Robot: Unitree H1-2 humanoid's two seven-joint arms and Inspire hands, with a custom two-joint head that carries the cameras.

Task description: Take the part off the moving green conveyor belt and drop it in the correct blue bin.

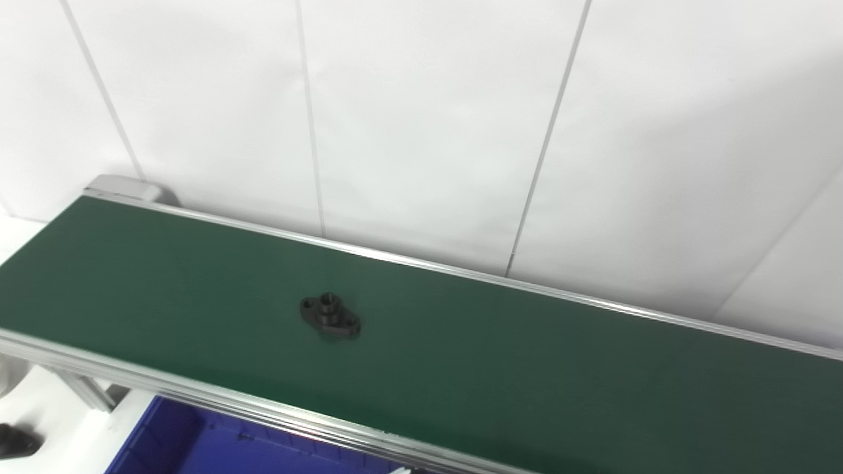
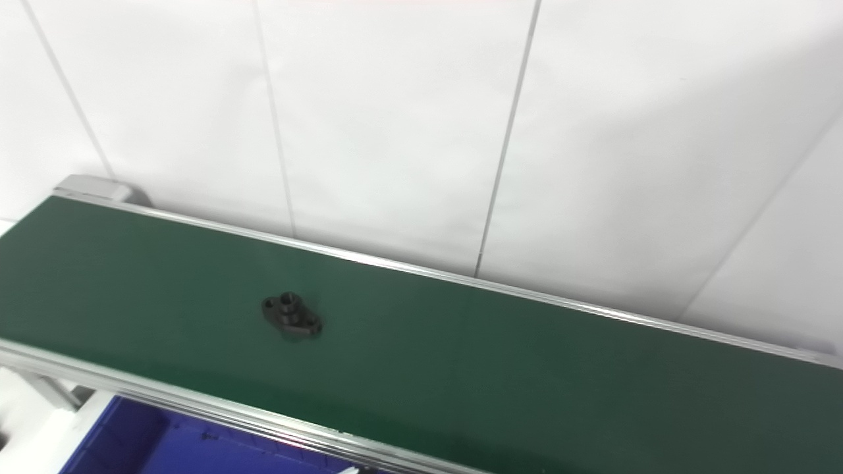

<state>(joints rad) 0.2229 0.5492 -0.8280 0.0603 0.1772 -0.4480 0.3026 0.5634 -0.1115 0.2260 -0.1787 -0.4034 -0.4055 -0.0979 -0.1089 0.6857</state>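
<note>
A small black part (image 1: 330,315), a flat flange with a raised hub and holes at its ends, lies on the green conveyor belt (image 1: 527,355) left of its middle. It also shows in the right eye view (image 2: 292,316). A blue bin (image 1: 217,444) sits below the belt's near rail at the bottom left, partly cut off by the frame. Neither hand is in view.
The belt runs diagonally from upper left to lower right between aluminium rails (image 1: 197,395). A white panelled wall (image 1: 428,131) stands right behind it. A dark object (image 1: 16,440) lies on the white surface at the bottom left edge.
</note>
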